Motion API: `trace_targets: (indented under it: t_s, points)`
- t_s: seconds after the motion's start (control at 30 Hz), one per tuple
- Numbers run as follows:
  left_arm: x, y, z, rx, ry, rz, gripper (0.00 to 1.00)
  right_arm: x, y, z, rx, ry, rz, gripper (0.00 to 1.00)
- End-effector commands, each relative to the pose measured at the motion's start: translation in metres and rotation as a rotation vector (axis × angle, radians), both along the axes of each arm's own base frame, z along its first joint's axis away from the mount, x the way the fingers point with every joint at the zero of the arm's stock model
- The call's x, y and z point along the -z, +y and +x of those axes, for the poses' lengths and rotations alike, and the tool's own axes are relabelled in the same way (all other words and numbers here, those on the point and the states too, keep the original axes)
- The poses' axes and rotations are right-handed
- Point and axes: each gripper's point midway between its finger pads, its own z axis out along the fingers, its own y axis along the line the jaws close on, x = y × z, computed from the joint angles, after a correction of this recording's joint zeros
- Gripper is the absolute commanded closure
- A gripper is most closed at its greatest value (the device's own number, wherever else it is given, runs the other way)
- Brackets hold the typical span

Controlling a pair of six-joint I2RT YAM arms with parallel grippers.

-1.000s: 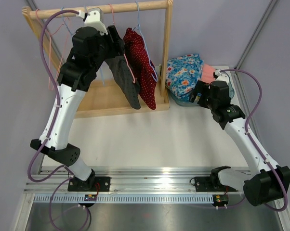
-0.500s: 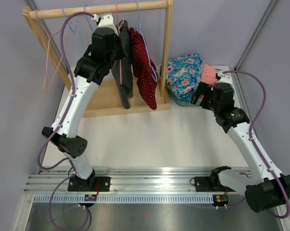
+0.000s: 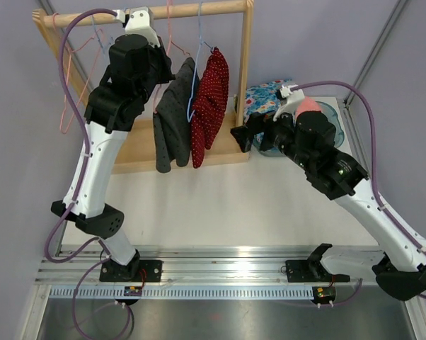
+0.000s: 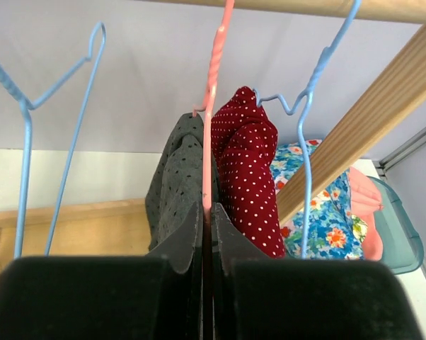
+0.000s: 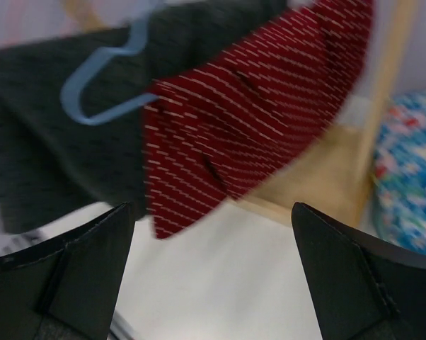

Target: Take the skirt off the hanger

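Note:
A grey dotted skirt (image 3: 172, 117) hangs on a pink hanger (image 4: 211, 106) from the wooden rail. Beside it a red white-dotted skirt (image 3: 209, 106) hangs on a blue hanger (image 4: 308, 106). Both garments swing out at a slant. High at the rail, my left gripper (image 3: 172, 62) is shut on the pink hanger's wire, which runs straight up between its fingers (image 4: 188, 234). The grey skirt (image 4: 176, 191) and red skirt (image 4: 252, 170) hang just beyond them. My right gripper (image 3: 243, 134) stands open, empty, just right of the red skirt (image 5: 255, 106), level with its lower part; the wrist view is blurred.
The wooden rack's right post (image 3: 245, 71) and base board (image 3: 139, 149) stand behind the skirts. A teal bin (image 3: 331, 115) with floral cloth (image 3: 266, 98) and pink cloth sits at the back right. Empty pink (image 3: 71, 92) and blue (image 4: 29, 142) hangers hang at the rail's left.
My left gripper has shut on the pink hanger's wire. Both skirts have swung and now slant. My right arm has reached left from the bin to the red skirt.

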Motion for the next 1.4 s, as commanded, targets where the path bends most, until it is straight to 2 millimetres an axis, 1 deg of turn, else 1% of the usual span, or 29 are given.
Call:
trace_targets:
  t_s: [0.0,0.03,0.07,0.1,0.13,0.17,0.2,0.23,0.27,0.3,0.33,0.37,0.47,0.57,0.67,0.77,0.8,0.9,0.93,1.0,1.03,1.1,1.13,1.17,1.2,1.23,1.3,1.33,1.37]
  points:
    - [-0.076,0.016,-0.036,0.012,-0.201,-0.104,1.0,-0.066,0.048,-0.022,-0.097,-0.164,0.042,0.0]
    - [-0.076,0.017,-0.038,0.013,-0.198,-0.103,1.0,-0.083,0.056,-0.028,-0.117,-0.192,0.067,0.01]
    - [-0.075,0.018,-0.039,0.011,-0.195,-0.101,1.0,-0.09,0.066,-0.032,-0.14,-0.208,0.076,0.01]
    - [-0.078,0.02,-0.043,0.009,-0.201,-0.104,1.0,-0.087,0.087,-0.039,-0.185,-0.2,0.071,0.01]
    - [-0.077,0.021,-0.043,0.008,-0.198,-0.101,1.0,-0.098,0.094,-0.042,-0.199,-0.215,0.089,0.0]
    - [-0.077,0.022,-0.044,0.005,-0.2,-0.1,1.0,-0.089,0.112,-0.041,-0.222,-0.204,0.068,0.0]
    - [-0.08,0.025,-0.049,0.005,-0.207,-0.102,1.0,-0.089,0.122,-0.043,-0.235,-0.204,0.063,0.0]
    - [-0.079,0.025,-0.049,0.002,-0.206,-0.1,1.0,-0.097,0.134,-0.053,-0.265,-0.217,0.074,0.01]
    - [-0.08,0.027,-0.051,0.002,-0.208,-0.099,1.0,-0.097,0.142,-0.054,-0.27,-0.219,0.074,0.0]
    - [-0.082,0.028,-0.053,0.001,-0.212,-0.098,1.0,-0.088,0.157,-0.052,-0.283,-0.205,0.057,0.01]
    - [-0.081,0.029,-0.054,0.001,-0.209,-0.097,1.0,-0.093,0.166,-0.06,-0.305,-0.212,0.069,0.01]
    - [-0.082,0.029,-0.056,0.002,-0.21,-0.096,1.0,-0.086,0.177,-0.059,-0.309,-0.198,0.06,0.0]
    - [-0.082,0.032,-0.062,0.005,-0.21,-0.093,1.0,-0.087,0.195,-0.071,-0.338,-0.198,0.062,0.0]
    - [-0.082,0.036,-0.069,0.007,-0.214,-0.096,1.0,-0.076,0.21,-0.072,-0.345,-0.187,0.043,0.01]
    - [-0.087,0.038,-0.076,0.014,-0.226,-0.114,1.0,-0.068,0.216,-0.069,-0.33,-0.18,0.033,0.02]
    - [-0.088,0.038,-0.082,0.025,-0.229,-0.128,1.0,-0.061,0.221,-0.067,-0.32,-0.18,0.031,0.25]
    - [-0.088,0.037,-0.082,0.031,-0.227,-0.131,1.0,-0.056,0.224,-0.065,-0.313,-0.181,0.032,0.46]
    - [-0.091,0.042,-0.088,0.02,-0.237,-0.149,1.0,-0.042,0.23,-0.06,-0.3,-0.17,0.015,0.69]
    - [-0.086,0.044,-0.086,0.003,-0.227,-0.143,1.0,-0.034,0.232,-0.059,-0.297,-0.163,0.005,0.84]
    - [-0.086,0.048,-0.089,-0.006,-0.232,-0.14,1.0,-0.028,0.236,-0.058,-0.3,-0.16,0.009,0.98]
    - [-0.084,0.048,-0.087,-0.009,-0.227,-0.136,1.0,-0.019,0.238,-0.058,-0.302,-0.15,-0.002,1.0]
    - [-0.084,0.049,-0.089,-0.012,-0.229,-0.133,1.0,-0.015,0.24,-0.061,-0.315,-0.141,0.013,1.0]
    - [-0.085,0.05,-0.09,-0.014,-0.232,-0.133,1.0,-0.006,0.242,-0.064,-0.328,-0.131,0.007,1.0]
    - [-0.086,0.051,-0.09,-0.018,-0.235,-0.13,1.0,-0.012,0.242,-0.068,-0.34,-0.142,0.032,1.0]
    - [-0.089,0.052,-0.091,-0.02,-0.245,-0.131,1.0,-0.009,0.242,-0.07,-0.345,-0.14,0.031,1.0]
    - [-0.091,0.055,-0.091,-0.034,-0.251,-0.127,1.0,0.002,0.243,-0.075,-0.356,-0.125,0.019,1.0]
    - [-0.101,0.061,-0.095,-0.048,-0.281,-0.118,1.0,0.016,0.239,-0.079,-0.354,-0.104,0.011,1.0]
    - [-0.105,0.066,-0.096,-0.068,-0.292,-0.113,1.0,0.047,0.237,-0.082,-0.357,-0.055,-0.024,1.0]
    - [-0.104,0.066,-0.091,-0.076,-0.29,-0.091,1.0,0.056,0.232,-0.084,-0.349,-0.038,-0.026,1.0]
